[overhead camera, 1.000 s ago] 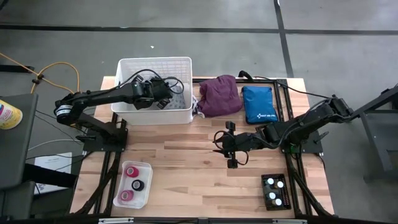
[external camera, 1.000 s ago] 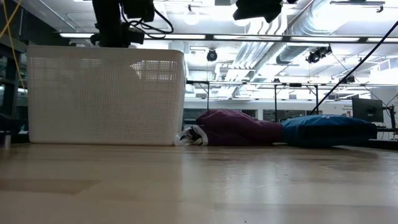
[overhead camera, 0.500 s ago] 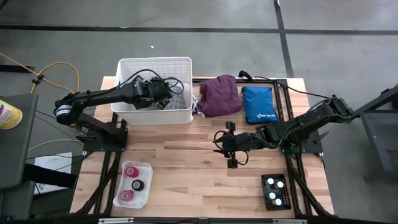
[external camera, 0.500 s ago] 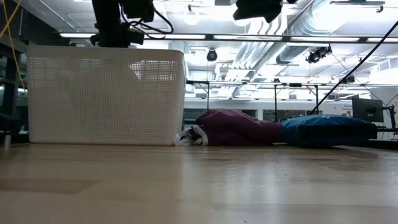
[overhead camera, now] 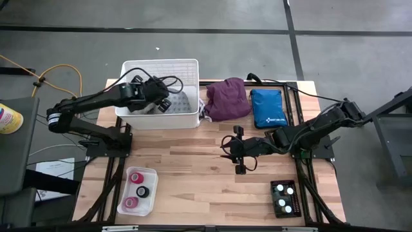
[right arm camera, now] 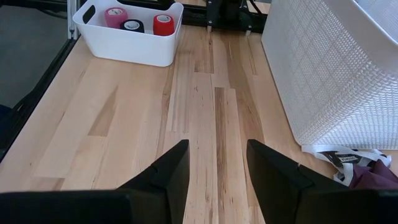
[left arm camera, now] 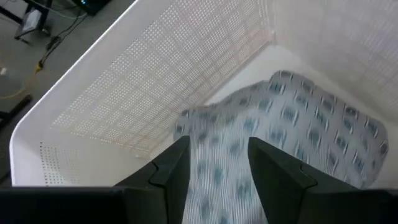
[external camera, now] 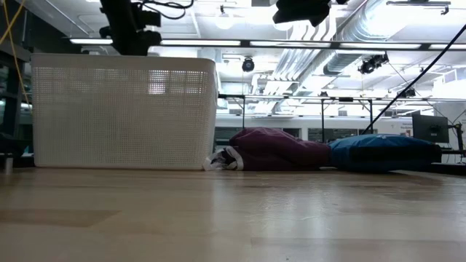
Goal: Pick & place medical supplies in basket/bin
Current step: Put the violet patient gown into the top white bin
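Grey dotted cloth in basket — done. Left hand above it, half open, empty. Right hand mid-desk, parted, empty. Left — purple cloth, tape rolls, vials.

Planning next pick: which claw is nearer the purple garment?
Right. The right claw sits over bare table just in front of the purple garment; the left claw is over inside the white basket.
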